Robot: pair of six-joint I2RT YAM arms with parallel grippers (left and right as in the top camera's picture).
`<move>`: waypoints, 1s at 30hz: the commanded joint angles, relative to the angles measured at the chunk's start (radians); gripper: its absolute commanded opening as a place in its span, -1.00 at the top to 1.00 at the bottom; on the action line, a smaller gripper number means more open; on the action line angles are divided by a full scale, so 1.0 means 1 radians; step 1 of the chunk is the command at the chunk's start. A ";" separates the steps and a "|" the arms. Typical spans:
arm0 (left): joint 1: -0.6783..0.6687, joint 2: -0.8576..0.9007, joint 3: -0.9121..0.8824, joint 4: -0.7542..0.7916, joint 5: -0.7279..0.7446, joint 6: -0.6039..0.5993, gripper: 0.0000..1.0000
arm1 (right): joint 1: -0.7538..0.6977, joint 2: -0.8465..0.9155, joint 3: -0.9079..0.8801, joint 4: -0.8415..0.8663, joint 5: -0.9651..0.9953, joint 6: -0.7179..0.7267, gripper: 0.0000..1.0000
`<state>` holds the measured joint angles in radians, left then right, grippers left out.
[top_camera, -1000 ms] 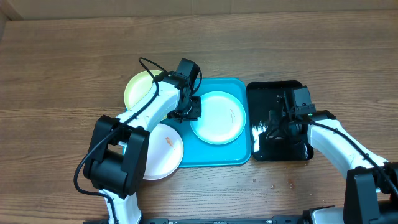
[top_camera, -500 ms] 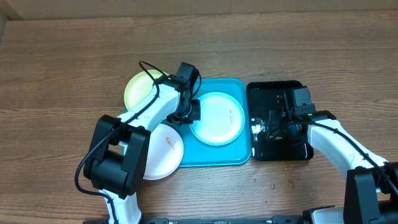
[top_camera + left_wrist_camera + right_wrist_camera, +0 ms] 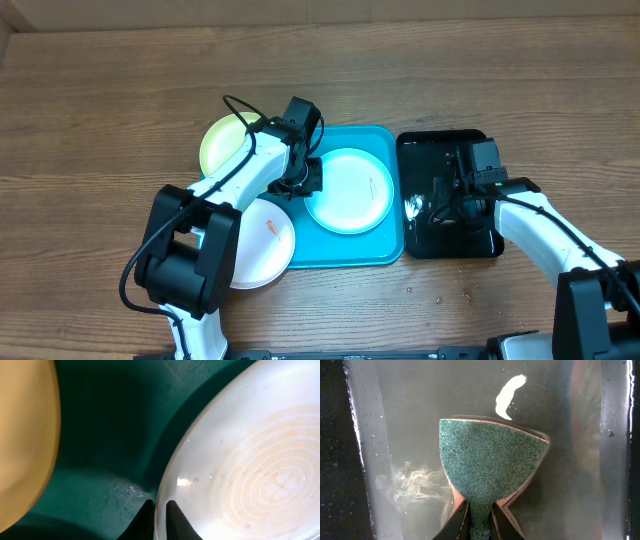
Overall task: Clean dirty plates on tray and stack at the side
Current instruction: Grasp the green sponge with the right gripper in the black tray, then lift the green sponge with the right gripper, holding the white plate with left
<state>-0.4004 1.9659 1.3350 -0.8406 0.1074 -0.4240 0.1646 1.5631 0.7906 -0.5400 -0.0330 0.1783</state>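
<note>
The light cyan plate (image 3: pixel 350 188) lies on the bright blue tray (image 3: pixel 345 250). My left gripper (image 3: pixel 308 178) is shut on that plate's left rim, one finger over it and one under, as the left wrist view (image 3: pixel 160 511) shows; the plate (image 3: pixel 250 460) looks pale and wet there. The yellow-green plate (image 3: pixel 225 145) lies by the tray's far left corner and also shows in the left wrist view (image 3: pixel 25 435). The white plate (image 3: pixel 262 242), with an orange smear, lies left of the tray's near side. My right gripper (image 3: pixel 440 205) is shut on a green sponge (image 3: pixel 490 455).
A glossy black tray (image 3: pixel 440 150) stands right of the blue tray and holds water. The sponge rests in it, with thin foam (image 3: pixel 415 482) and a white blob (image 3: pixel 509 395) nearby. Bare wooden table surrounds everything.
The white foam patch at the black tray's left side has thinned. Both arms have hardly moved.
</note>
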 commanded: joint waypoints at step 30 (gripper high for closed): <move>0.016 0.010 0.025 -0.068 0.065 0.051 0.92 | 0.003 -0.026 0.231 -0.282 -0.039 0.002 0.93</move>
<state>-0.3950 1.9659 1.3418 -0.9119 0.1276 -0.3969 0.1646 1.5600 1.0004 -0.8139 -0.0566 0.1795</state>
